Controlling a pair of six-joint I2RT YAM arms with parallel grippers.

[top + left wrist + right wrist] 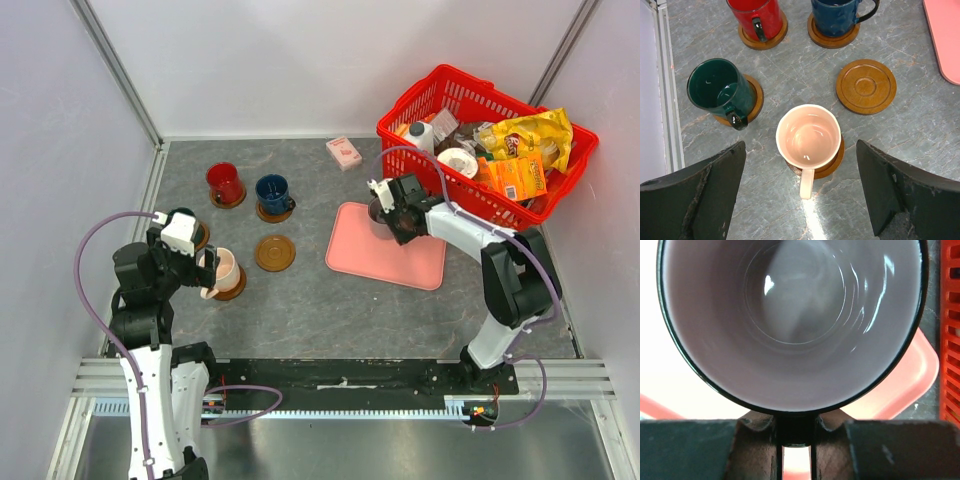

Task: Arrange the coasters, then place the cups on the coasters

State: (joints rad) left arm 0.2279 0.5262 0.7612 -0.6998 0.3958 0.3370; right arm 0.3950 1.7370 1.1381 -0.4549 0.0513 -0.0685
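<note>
Right tool (796, 437) clenched on handle of glossy grey ceramic mug (790, 325) at pink rectangular tray (400, 265) | best move: level lift across to bare round brown ringed coaster (274, 252), landing centred | left tool (801, 145) released above cream mug (809, 136)

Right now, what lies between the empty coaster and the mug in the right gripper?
Only bare table and a strip of the pink tray, nothing else. The top view shows it, from the empty coaster to the grey mug in the right gripper.
</note>
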